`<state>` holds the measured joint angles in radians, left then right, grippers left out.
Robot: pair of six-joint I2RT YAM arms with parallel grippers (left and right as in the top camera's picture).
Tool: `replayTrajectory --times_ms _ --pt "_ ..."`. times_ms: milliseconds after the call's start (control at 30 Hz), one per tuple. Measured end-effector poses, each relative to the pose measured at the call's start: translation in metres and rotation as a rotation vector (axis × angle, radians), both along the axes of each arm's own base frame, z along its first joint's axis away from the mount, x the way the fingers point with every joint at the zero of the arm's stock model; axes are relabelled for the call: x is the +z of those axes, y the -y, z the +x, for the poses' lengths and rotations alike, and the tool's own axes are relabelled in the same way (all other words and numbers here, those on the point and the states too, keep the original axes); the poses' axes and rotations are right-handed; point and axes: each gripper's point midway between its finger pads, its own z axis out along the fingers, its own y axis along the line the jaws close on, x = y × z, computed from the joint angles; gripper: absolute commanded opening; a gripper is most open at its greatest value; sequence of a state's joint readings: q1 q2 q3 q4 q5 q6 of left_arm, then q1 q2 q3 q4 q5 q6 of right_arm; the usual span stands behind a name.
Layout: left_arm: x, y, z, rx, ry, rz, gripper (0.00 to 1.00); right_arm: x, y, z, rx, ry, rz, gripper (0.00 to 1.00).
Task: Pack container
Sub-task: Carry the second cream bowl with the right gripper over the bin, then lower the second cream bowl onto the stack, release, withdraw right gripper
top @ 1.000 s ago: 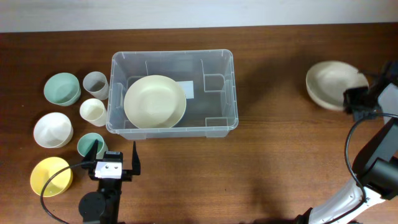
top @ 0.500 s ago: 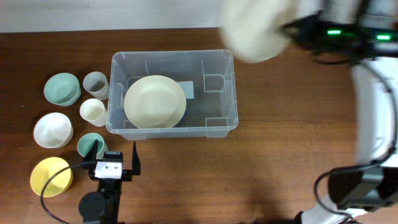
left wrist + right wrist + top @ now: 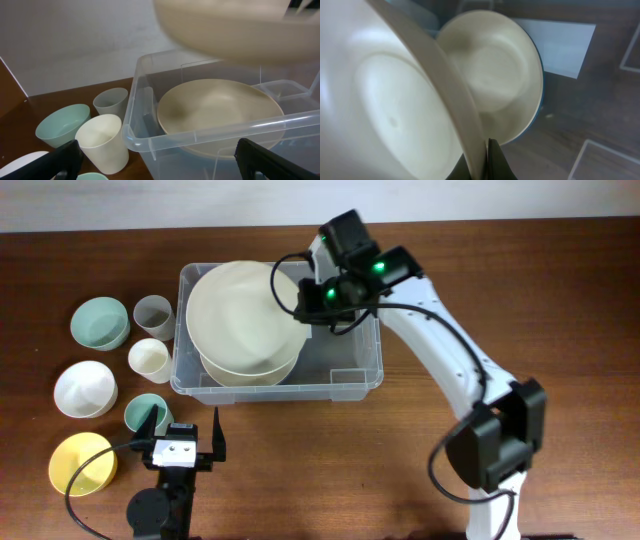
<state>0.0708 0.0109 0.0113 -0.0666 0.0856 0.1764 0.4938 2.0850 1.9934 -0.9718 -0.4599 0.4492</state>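
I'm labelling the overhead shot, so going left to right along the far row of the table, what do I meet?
In order: pale green bowl → grey cup → container. The large cream bowl and the right pincer gripping it hang over the container, so they have no separate place.

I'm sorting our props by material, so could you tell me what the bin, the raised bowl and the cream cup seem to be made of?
Bin: clear, glossy hard plastic; the table and the bowl inside show through its walls.
Raised bowl: likely plastic or melamine, cream with a soft sheen and thin rim; ceramic cannot be excluded.
Cream cup: probably matte plastic, opaque, thin-walled.
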Motion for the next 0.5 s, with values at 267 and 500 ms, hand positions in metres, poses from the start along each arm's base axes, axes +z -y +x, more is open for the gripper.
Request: replayTrajectory --times_ms 267,500 --pt "0.000 0.000 0.000 0.000 0.000 0.000 1.00 -0.061 -0.003 0.008 -0.018 -0.094 -0.068 0.04" --pt "0.000 0.000 0.000 0.000 0.000 0.000 1.00 -0.088 -0.007 0.016 -0.022 -0.110 -0.078 0.04"
